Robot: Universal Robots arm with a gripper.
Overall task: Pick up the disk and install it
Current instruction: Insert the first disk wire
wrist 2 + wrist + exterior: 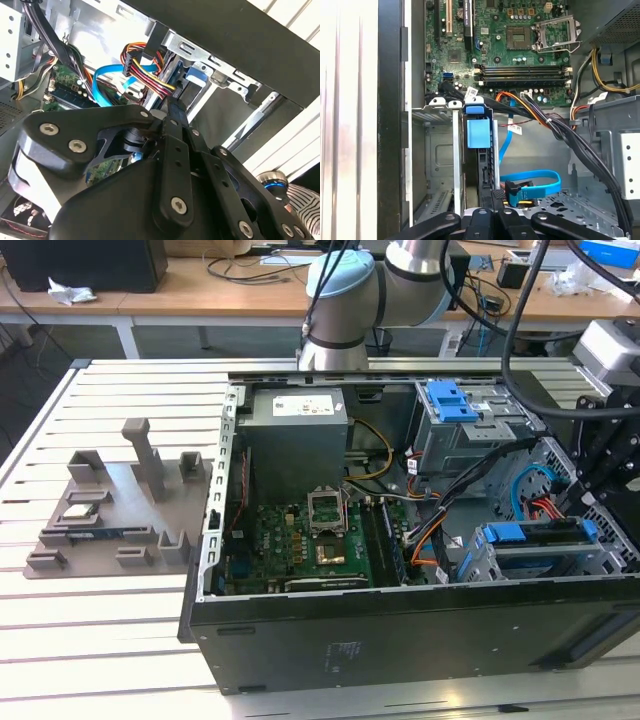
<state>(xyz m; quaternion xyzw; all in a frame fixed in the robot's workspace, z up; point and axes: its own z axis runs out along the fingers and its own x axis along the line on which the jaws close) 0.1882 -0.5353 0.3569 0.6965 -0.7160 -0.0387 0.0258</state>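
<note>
Blue plastic is framing the disk (479, 132), and the disk is standing on its thin edge in a metal slot inside the computer case (400, 640). In the exterior view the disk (540, 536) is sitting low in the case, at the exterior view's right, with its blue frame showing along the top. In the second wrist view a bit of its blue frame (192, 75) is peeking out under the silver slot rail.

The gripper (497, 197) is reaching down onto the near end of the disk. Its jaws are pulled in close together and look to be empty. In the second wrist view the gripper (170, 107) is touching the disk right beside a bunch of red, yellow and black wires (145, 65).

A flat blue cable (530, 177) is curling on the case floor just beside the disk. Orange and black wires (525, 102) are running past the top of the slot. The green motherboard (520, 45) is lying farther in.

In the exterior view a grey power supply box (297, 440) is sitting at the back of the case, and a grey drive cage with a blue handle (455, 405) is sitting near it. The robot arm (345, 290) is bending over from behind the case. A grey tray of parts (110, 500) is lying on the slatted table (100, 640), well apart from the case, at the exterior view's left.
</note>
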